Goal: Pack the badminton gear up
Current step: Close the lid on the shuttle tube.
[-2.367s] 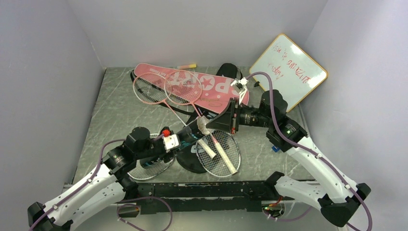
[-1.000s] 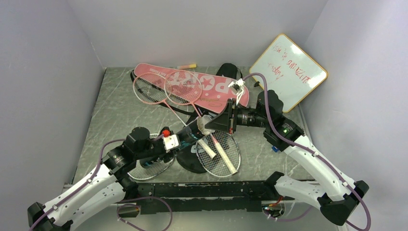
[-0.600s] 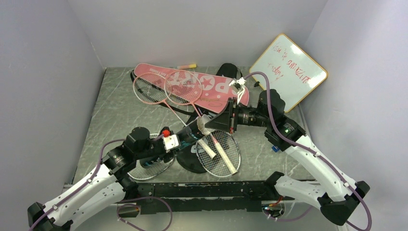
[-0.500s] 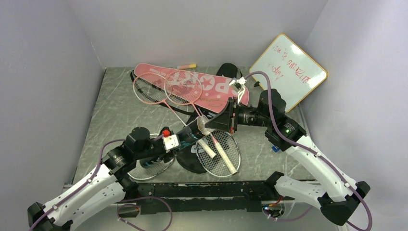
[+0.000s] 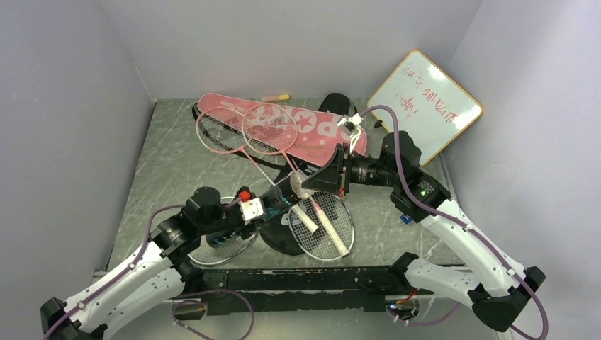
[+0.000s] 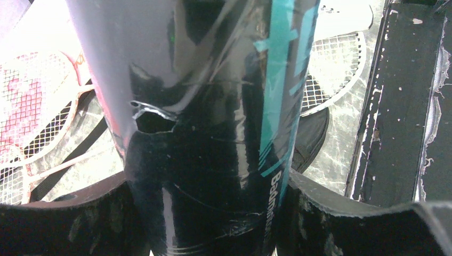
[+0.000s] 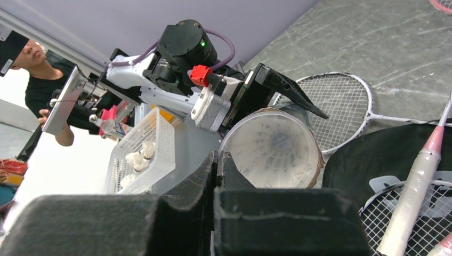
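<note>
My left gripper [image 5: 278, 200] is shut on the dark tube [image 5: 287, 195] and holds it slanted above the table, its open mouth toward the right arm. In the left wrist view the tube [image 6: 213, 106] fills the space between both fingers [image 6: 346, 224]. My right gripper [image 5: 310, 185] is shut, its tips at the rim of the tube's mouth [image 7: 272, 149], where white feathers show inside. Two pink-framed rackets [image 5: 269, 127] lie on the pink cover [image 5: 322, 134]. Two white-framed rackets [image 5: 322, 227] rest across the black cover [image 5: 282, 239].
The wood-framed whiteboard [image 5: 424, 105] leans at the back right corner. A small marker [image 5: 275, 97] lies by the back wall. A white basket [image 7: 144, 154] with shuttlecocks stands beyond the table's near edge. Grey walls close in three sides.
The right arm's elbow has shifted very slightly to the right. Both grippers and the tube stay where they were.
</note>
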Motion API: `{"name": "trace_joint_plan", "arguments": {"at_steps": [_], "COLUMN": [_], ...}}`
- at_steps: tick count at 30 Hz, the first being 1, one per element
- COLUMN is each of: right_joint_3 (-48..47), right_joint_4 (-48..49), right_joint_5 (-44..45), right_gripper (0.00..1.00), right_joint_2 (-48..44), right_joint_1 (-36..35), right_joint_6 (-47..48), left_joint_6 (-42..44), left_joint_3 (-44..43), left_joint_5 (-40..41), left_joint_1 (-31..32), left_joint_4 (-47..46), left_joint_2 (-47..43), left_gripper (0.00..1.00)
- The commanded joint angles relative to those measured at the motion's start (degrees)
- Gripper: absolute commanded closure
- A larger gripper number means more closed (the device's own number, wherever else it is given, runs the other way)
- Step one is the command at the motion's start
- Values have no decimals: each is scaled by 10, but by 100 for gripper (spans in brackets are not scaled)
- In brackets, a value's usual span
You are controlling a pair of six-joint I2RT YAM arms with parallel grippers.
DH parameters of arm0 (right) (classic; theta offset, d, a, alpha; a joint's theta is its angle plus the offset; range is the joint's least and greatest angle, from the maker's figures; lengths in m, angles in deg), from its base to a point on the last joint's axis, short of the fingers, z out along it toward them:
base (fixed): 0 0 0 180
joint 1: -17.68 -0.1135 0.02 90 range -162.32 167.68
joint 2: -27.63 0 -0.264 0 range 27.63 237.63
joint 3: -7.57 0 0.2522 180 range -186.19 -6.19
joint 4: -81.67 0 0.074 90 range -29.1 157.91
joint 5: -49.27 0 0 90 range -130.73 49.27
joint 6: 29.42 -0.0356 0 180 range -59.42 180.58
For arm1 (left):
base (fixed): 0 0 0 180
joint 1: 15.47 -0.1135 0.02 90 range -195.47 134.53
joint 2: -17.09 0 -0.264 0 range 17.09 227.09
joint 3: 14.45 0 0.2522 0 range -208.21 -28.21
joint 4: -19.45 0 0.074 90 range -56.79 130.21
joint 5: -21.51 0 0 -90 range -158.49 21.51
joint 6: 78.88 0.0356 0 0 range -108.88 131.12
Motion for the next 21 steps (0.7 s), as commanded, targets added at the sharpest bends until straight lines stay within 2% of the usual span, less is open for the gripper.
{"name": "trace_joint_plan", "arguments": {"at_steps": [1, 10, 16, 21], "right_joint_3": [10, 43, 48, 46], "right_joint_4": [25, 66, 81, 81], "right_joint_5": [0, -9, -12, -13], "right_gripper": [100, 98, 65, 51], "right_joint_2": [-4, 3, 8, 13], "right_joint_1": [-3, -14, -22, -24], "right_joint_6": [-3, -26, -33, -35], "left_joint_6": [3, 3, 3, 4], "left_joint_3": [-9, -9, -8, -8], "left_joint_5": [-15, -15, -15, -16], "left_joint_1": [-2, -2, -2, -2], "left_joint_4": [-35, -35, -35, -35], "left_joint_2": [-6, -6, -7, -7], "left_gripper": [64, 64, 64, 64]}}
